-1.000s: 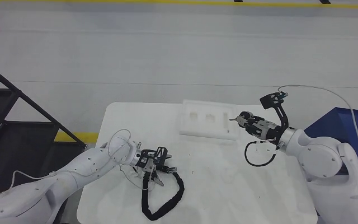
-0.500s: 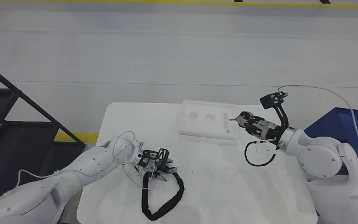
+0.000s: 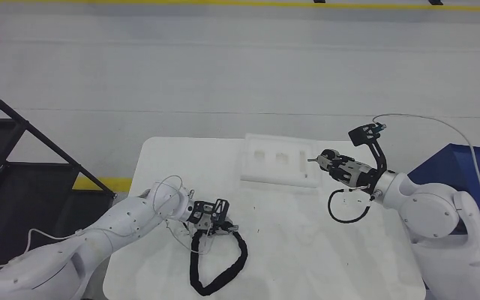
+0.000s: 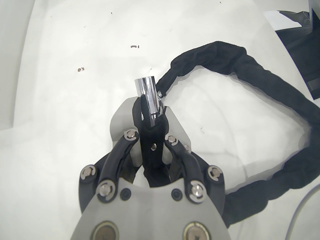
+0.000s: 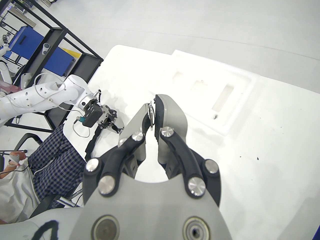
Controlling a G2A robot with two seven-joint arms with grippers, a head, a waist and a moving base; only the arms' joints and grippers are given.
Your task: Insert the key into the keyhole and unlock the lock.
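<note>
Chain lock (image 3: 222, 264), in the top view: looped in its black fabric sleeve (image 3: 241, 253) on the near left part of the tabletop (image 3: 300, 240), one end pinched in the closed left end effector (image 3: 218, 222). Well apart, across the tabletop, the right end effector (image 3: 322, 160) raised just beside the white foam tray (image 3: 274, 159) and closed on the key (image 3: 310, 160). In the left wrist view: fingers (image 4: 122, 123) clamped on the black lock body right behind the chrome cylinder (image 4: 147, 93), the cylinder projecting past the fingertips. Keyhole face turned away, so slot position impossible to confirm; resting on or lifted off the tabletop, hard to say. Probable weak point here: a hold on soft sleeve and round barrel, apt to roll or swivel under a pushing key and to drag the loose chain along. In the right wrist view: key nipped by its flat round head between the two pads, seen edge-on, blade not made out, angle hard to judge. Likely failures from here: blade arriving off-axis and skating off the chrome face; key pivoting in so thin a pinch once pressed or twisted; turning force spinning the whole cylinder instead of the core, given any slack in the left clamp. A wide gap to close first, hence ample room for misalignment.
</note>
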